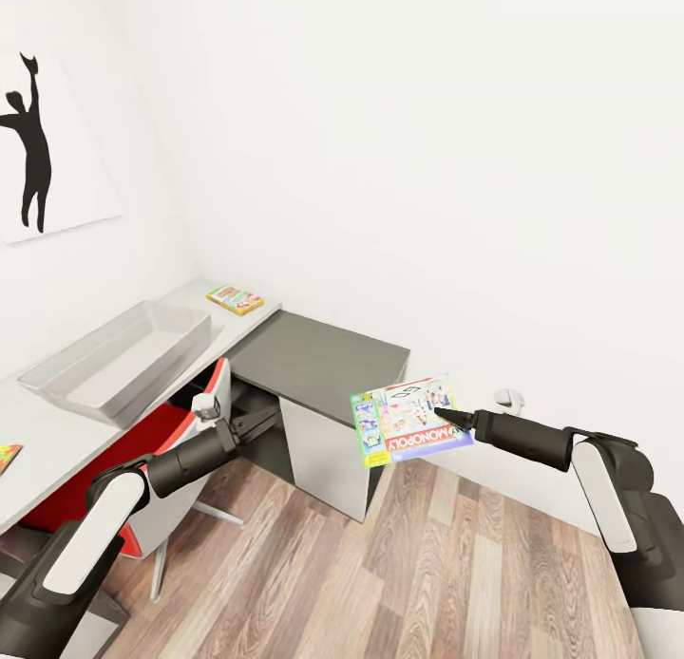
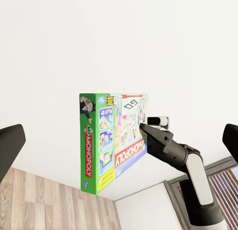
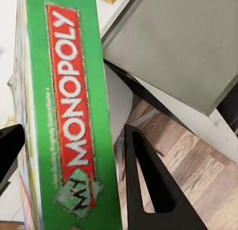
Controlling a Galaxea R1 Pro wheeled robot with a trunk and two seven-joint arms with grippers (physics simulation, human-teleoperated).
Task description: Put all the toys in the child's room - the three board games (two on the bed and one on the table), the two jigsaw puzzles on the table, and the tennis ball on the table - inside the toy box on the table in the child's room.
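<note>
While right jaws grip the Monopoly box [image 1: 410, 420], long axis level, lid facing sideways, left jaws spread.

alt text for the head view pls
The right tool holds a flat green-white-red Monopoly box in the air above a wood floor, beside a dark grey desk section. To the left, a shallow light grey bin sits on the pale desk top.
</note>
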